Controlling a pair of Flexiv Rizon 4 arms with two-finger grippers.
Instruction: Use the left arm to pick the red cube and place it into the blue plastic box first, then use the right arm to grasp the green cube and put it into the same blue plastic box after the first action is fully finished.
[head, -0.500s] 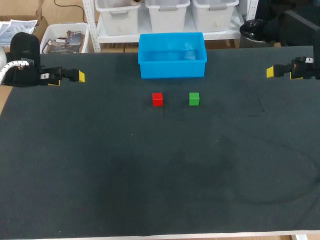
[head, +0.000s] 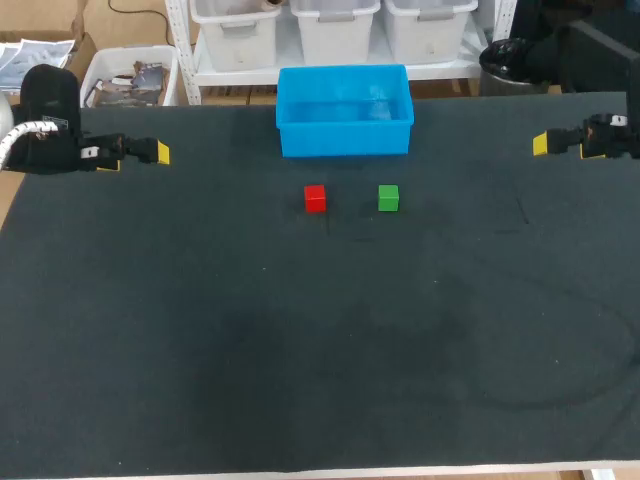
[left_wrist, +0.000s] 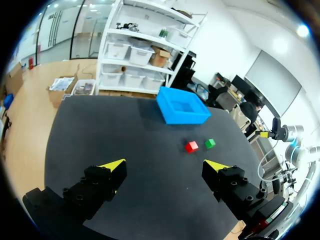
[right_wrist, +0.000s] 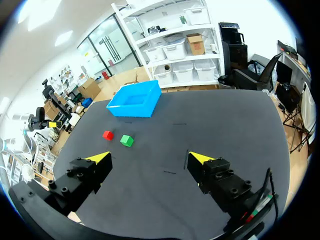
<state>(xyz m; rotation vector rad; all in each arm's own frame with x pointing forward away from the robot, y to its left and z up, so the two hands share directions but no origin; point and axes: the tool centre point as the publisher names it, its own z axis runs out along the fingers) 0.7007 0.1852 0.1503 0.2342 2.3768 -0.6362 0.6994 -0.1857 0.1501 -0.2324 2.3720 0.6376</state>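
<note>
Your left gripper is spread wide with nothing between its yellow tips, and it sits at the left side of the table, well apart from both cubes. Your right gripper is just as wide and just as bare, at the far right side and pointing in toward the middle. The red cube lies on the dark mat in front of the box, near its left half, touching nothing. The green cube lies beside it on your right, level with it, with a clear gap between the two (neither one touches the box either). The box stands upright at the back edge of the table, open side up, and you can see only its blue floor inside. From the left wrist, both cubes sit ahead of the fingers, with the box behind them.
</note>
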